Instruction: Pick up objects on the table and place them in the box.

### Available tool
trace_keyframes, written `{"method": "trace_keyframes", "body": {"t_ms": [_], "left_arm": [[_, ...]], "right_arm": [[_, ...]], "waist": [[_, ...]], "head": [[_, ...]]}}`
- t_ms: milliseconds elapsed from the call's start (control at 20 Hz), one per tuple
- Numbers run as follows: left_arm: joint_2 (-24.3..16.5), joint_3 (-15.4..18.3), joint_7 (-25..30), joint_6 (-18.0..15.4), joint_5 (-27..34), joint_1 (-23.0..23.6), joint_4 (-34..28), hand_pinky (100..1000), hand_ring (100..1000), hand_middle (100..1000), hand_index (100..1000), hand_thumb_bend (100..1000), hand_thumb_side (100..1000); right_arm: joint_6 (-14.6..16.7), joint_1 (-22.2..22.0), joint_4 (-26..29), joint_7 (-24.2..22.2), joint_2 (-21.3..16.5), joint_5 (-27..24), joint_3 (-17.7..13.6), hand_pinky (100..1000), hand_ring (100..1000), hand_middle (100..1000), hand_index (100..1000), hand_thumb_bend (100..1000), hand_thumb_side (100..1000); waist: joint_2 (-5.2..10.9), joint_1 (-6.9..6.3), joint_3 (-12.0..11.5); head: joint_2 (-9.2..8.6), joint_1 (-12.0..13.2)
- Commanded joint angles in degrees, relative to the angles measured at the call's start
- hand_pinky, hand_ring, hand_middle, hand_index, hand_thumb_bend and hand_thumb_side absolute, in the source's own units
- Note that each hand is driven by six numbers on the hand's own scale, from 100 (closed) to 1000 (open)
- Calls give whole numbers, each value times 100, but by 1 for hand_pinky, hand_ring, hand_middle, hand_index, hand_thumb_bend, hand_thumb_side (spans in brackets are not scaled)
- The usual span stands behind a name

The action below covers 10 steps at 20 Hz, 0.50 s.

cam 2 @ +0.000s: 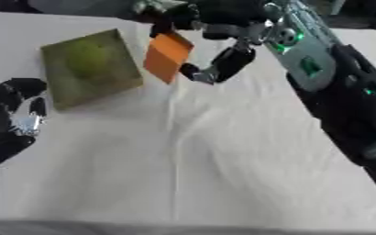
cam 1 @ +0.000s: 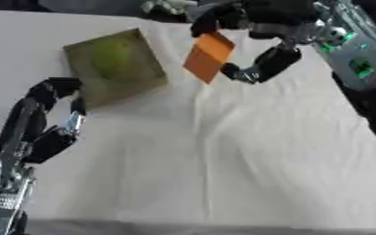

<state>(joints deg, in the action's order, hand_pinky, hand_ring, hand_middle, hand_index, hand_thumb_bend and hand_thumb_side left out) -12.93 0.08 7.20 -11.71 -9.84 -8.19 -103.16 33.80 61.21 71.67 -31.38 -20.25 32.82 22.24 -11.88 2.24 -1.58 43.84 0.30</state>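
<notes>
Orange and chunky, the cube-shaped block [cam 1: 209, 56] hangs above the white worktop [cam 1: 223, 160], pinched by the right hand [cam 1: 251, 27] between its upper fingers and the thumb below, with its edges tilted. The box [cam 1: 115, 66], an olive-green open tray with something pale green and round inside, lies just to the left of the block, so the carry probably runs leftward. The left hand [cam 1: 51, 114] rests nearer the box's front corner, fingers curled, holding nothing.
</notes>
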Motion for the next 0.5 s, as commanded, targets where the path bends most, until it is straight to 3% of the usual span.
{"method": "trace_keyframes", "body": {"t_ms": [50,500], "left_arm": [[-10,-33,34,-21,41,-89,-99,853,781,688,773,121,308],[46,-162,145,-54,121,-173,-103,825,773,685,773,118,311]], "right_arm": [[19,362,-632,177,448,571,-366,906,919,899,673,100,207],[-89,827,-2151,1125,1677,2835,-1100,908,924,915,700,100,236]], "waist": [[70,-41,-57],[15,-106,-382]], "head": [[28,-90],[28,-414]]}}
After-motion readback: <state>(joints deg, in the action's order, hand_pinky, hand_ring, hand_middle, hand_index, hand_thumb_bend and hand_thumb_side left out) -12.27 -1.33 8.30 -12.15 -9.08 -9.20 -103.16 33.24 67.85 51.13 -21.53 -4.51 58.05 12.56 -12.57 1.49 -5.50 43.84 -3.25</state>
